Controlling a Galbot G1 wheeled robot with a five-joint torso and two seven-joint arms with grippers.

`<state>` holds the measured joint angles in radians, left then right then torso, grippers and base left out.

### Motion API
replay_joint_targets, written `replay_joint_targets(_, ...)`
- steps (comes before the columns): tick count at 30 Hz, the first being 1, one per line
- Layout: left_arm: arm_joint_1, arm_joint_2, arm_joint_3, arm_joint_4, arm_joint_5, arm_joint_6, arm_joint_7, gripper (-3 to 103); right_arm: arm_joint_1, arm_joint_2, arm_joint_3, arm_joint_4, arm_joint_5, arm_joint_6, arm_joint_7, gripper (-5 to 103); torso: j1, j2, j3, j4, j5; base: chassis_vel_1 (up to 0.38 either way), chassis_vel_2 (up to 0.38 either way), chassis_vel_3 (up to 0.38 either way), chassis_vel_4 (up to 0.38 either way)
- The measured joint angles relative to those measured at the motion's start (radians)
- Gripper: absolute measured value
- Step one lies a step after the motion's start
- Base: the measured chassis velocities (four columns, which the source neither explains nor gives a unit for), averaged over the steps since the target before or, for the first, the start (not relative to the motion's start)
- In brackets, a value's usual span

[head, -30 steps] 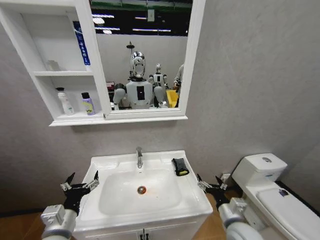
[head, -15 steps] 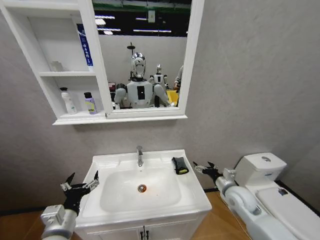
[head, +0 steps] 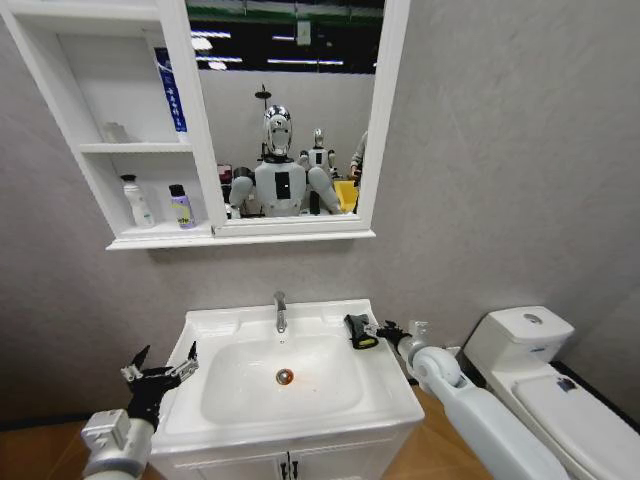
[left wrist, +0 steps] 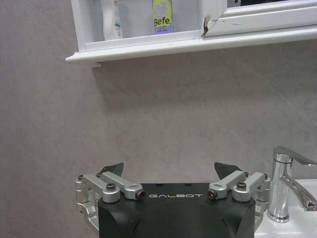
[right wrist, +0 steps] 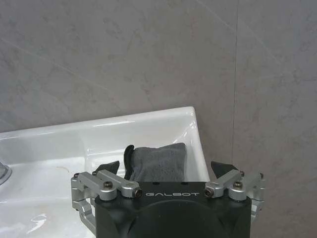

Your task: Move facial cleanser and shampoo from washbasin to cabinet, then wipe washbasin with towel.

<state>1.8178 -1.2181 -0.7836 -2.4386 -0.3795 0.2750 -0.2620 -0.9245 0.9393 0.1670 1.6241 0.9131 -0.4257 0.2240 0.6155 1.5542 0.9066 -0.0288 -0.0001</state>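
The white washbasin (head: 395,390) stands below me with its chrome tap (head: 279,313). On its back right corner lies the small black towel (head: 358,331), which looks dark grey in the right wrist view (right wrist: 158,161). My right gripper (head: 383,329) is open and sits right beside the towel, its fingers spread around the near end (right wrist: 168,168). Off the basin's front left corner my left gripper (head: 160,372) hangs open and holds nothing (left wrist: 171,171). Two bottles, the facial cleanser and shampoo, stand on the cabinet's (head: 150,238) lower shelf: a white one (head: 135,201) and a lilac one (head: 180,207).
A white-framed mirror (head: 290,110) joins the cabinet and reflects the robot. A white toilet (head: 540,380) stands close on the right, beside my outstretched right arm. Grey tiled wall runs behind the basin. The round drain (head: 285,377) shows in the bowl.
My right arm has stretched forward and left from the basin's front right side to the towel at the back right corner. The left arm has stayed still.
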Motion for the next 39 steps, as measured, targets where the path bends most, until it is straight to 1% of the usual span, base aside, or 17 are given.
replay_joint_targets(7, 0.0, 0.0, 0.0, 0.0, 0.0, 0.0, 0.0, 100, 0.049, 0.024, -0.038, -0.07, -0.02, 0.003, -0.022, 102, 0.0, 0.0, 0.0, 0.0, 0.0, 0.0, 0.0, 0.0, 0.0)
replay_joint_targets(10, 0.0, 0.0, 0.0, 0.0, 0.0, 0.0, 0.0, 100, 0.063, 0.034, -0.053, -0.098, -0.039, 0.007, -0.025, 98, 0.0, 0.0, 0.0, 0.0, 0.0, 0.0, 0.0, 0.0, 0.0)
replay_joint_targets(11, 0.0, 0.0, 0.0, 0.0, 0.0, 0.0, 0.0, 100, 0.074, 0.044, -0.067, -0.119, -0.052, 0.008, -0.026, 90, 0.0, 0.0, 0.0, 0.0, 0.0, 0.0, 0.0, 0.0, 0.0)
replay_joint_targets(12, 0.0, 0.0, 0.0, 0.0, 0.0, 0.0, 0.0, 100, 0.074, 0.044, -0.067, -0.119, -0.052, 0.008, -0.026, 90, 0.0, 0.0, 0.0, 0.0, 0.0, 0.0, 0.0, 0.0, 0.0)
replay_joint_targets(17, 0.0, 0.0, 0.0, 0.0, 0.0, 0.0, 0.0, 100, 0.076, 0.047, -0.074, -0.122, -0.055, 0.006, -0.022, 70, 0.0, 0.0, 0.0, 0.0001, 0.0001, 0.0, 0.0, 0.0, 0.0)
replay_joint_targets(18, 0.0, 0.0, 0.0, 0.0, 0.0, 0.0, 0.0, 100, 0.076, 0.047, -0.074, -0.122, -0.055, 0.006, -0.022, 70, 0.0, 0.0, 0.0, 0.0001, 0.0001, 0.0, 0.0, 0.0, 0.0)
replay_joint_targets(20, 0.0, 0.0, 0.0, 0.0, 0.0, 0.0, 0.0, 100, 0.076, 0.047, -0.076, -0.124, -0.059, 0.006, -0.024, 58, 0.0, 0.0, 0.0, 0.0, 0.0, 0.0, 0.0, 0.0, 0.0)
replay_joint_targets(21, 0.0, 0.0, 0.0, 0.0, 0.0, 0.0, 0.0, 100, 0.076, 0.047, -0.076, -0.124, -0.059, 0.006, -0.024, 58, 0.0, 0.0, 0.0, 0.0, 0.0, 0.0, 0.0, 0.0, 0.0)
replay_joint_targets(23, 0.0, 0.0, 0.0, 0.0, 0.0, 0.0, 0.0, 100, 0.078, 0.049, -0.077, -0.132, -0.069, 0.007, -0.027, 47, 0.0, 0.0, 0.0, 0.0, 0.0, 0.0, 0.0, 0.0, 0.0)
replay_joint_targets(24, 0.0, 0.0, 0.0, 0.0, 0.0, 0.0, 0.0, 100, 0.078, 0.049, -0.077, -0.132, -0.069, 0.007, -0.027, 47, 0.0, 0.0, 0.0, 0.0, 0.0, 0.0, 0.0, 0.0, 0.0)
replay_joint_targets(25, 0.0, 0.0, 0.0, 0.0, 0.0, 0.0, 0.0, 100, 0.079, 0.052, -0.077, -0.137, -0.073, 0.007, -0.027, 42, 0.0, 0.0, 0.0, 0.0, 0.0001, 0.0, 0.0, 0.0, 0.0)
replay_joint_targets(26, 0.0, 0.0, 0.0, 0.0, 0.0, 0.0, 0.0, 100, 0.077, 0.053, -0.076, -0.14, -0.085, 0.008, -0.027, 32, 0.0, 0.0, 0.0, 0.0, 0.0, 0.0, 0.0, 0.0, 0.0)
replay_joint_targets(28, 0.0, 0.0, 0.0, 0.0, 0.0, 0.0, 0.0, 100, 0.074, 0.053, -0.075, -0.144, -0.095, 0.01, -0.028, 32, 0.0, 0.0, 0.0, 0.0, 0.0001, 0.0, 0.0, 0.0, 0.0)
replay_joint_targets(30, 0.0, 0.0, 0.0, 0.0, 0.0, 0.0, 0.0, 100, 0.066, 0.053, -0.066, -0.151, -0.1, 0.013, -0.03, 20, 0.0, 0.0, 0.0, 0.0001, 0.0001, 0.0, 0.0, 0.0, 0.0)
replay_joint_targets(31, 0.0, 0.0, 0.0, 0.0, 0.0, 0.0, 0.0, 100, 0.066, 0.053, -0.066, -0.151, -0.1, 0.013, -0.03, 20, 0.0, 0.0, 0.0, 0.0001, 0.0001, 0.0, 0.0, 0.0, 0.0)
replay_joint_targets(34, 0.0, 0.0, 0.0, 0.0, 0.0, 0.0, 0.0, 100, 0.062, 0.055, -0.061, -0.154, -0.1, 0.013, -0.032, 4, 0.0, 0.0, 0.0, 0.0001, 0.0001, 0.0, 0.0, 0.0, 0.0)
replay_joint_targets(39, 0.0, 0.0, 0.0, 0.0, 0.0, 0.0, 0.0, 100, 0.062, 0.057, -0.059, -0.154, -0.1, 0.014, -0.034, 1, 0.0, 0.0, 0.0, 0.0001, 0.0001, 0.0, 0.0, 0.0, 0.0)
